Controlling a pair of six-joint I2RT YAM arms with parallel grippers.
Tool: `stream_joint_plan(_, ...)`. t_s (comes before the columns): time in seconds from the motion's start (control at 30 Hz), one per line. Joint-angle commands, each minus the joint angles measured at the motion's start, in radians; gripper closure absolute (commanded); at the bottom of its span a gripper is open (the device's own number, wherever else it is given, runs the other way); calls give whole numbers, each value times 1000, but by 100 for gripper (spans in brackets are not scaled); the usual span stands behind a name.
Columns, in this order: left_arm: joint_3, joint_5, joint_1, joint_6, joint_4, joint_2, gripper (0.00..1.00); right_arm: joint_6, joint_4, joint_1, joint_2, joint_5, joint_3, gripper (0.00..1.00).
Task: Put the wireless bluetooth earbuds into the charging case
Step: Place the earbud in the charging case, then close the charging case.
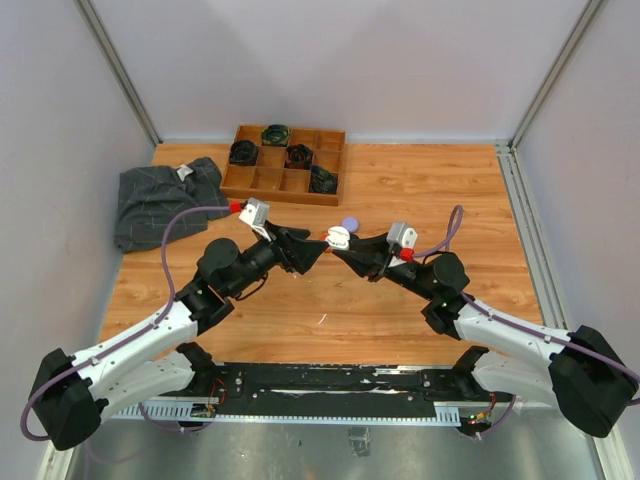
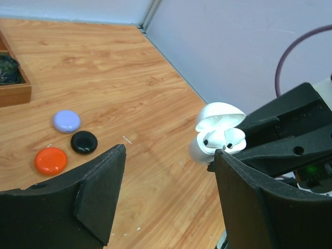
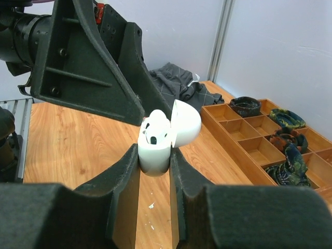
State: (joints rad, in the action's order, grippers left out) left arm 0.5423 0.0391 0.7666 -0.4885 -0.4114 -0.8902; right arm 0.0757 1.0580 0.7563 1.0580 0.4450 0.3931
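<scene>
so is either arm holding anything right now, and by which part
The right gripper holds the open white charging case by its lower body, pinched between the jaws with the lid up. The left gripper is open and holds nothing.

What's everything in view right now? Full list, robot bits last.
charging case: one, white, lid open, held in the right claw
earbuds: two, white, seated in that case
lilac puck: one, lilac, on the table
black puck: one, black, beside the lilac one
orange-red puck: one, orange-red, beside the black one
tray: one, brown wood, far side
bundles: four, dark, in tray compartments
cloth: one, grey, left of tray
table: one, wood-grain
left claw: one, black, open, empty
right claw: one, black, shut on the case
</scene>
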Motion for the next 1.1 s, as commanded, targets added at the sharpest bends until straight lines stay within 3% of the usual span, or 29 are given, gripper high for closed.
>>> stream_joint_plan(0.0,9,42,-67,-67,3,3,27,-19,40,-4,-24,8,-9,99)
stream_joint_plan(0.47,32,445,-215,-208,-43,-10,7,11,-47,-23,32,141,56,99)
stream_joint_plan(0.8,54,606,-225,-304,-162,-136,7,55,-80,-25,79,214,108,99)
stream_joint_plan(1.07,48,703,-225,-327,-270,-146,17,76,-151,-40,110,276,141,99)
